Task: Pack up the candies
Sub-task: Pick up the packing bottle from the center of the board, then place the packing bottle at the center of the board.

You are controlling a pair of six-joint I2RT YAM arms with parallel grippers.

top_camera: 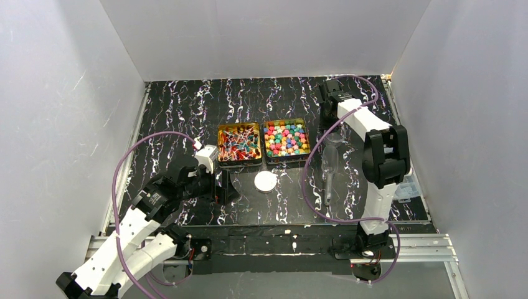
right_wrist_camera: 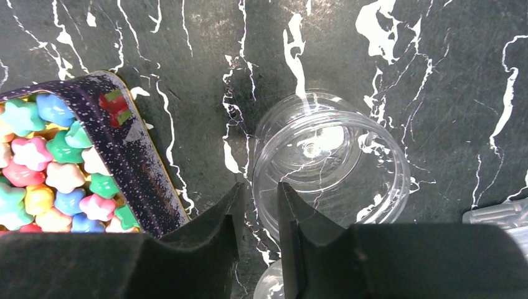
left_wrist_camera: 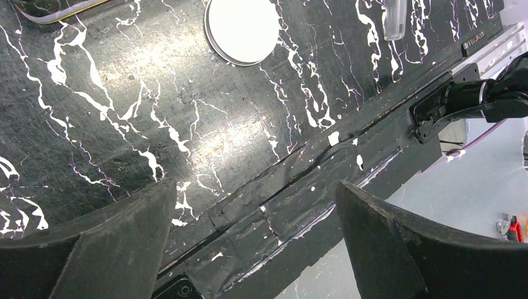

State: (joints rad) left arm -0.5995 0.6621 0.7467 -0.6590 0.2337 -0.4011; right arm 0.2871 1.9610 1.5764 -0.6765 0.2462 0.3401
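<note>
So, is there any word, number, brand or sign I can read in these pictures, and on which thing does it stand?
No text is legible in any view.
Gold rectangular tin: small red and green mark on its wall, no letters readable.
Black strip at the table's near edge: tiny pale marking, too blurred to read.

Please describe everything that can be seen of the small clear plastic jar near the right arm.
The small clear round plastic jar stands upright on the black marbled table, mouth up, lid off and empty: the table's pattern shows through its base. It sits beside the gold rectangular tin of pastel star-shaped candies, apart from it. The right tool seems to straddle its wall on the tin's side, one finger outside, one inside; whether they press it is unclear.
</note>
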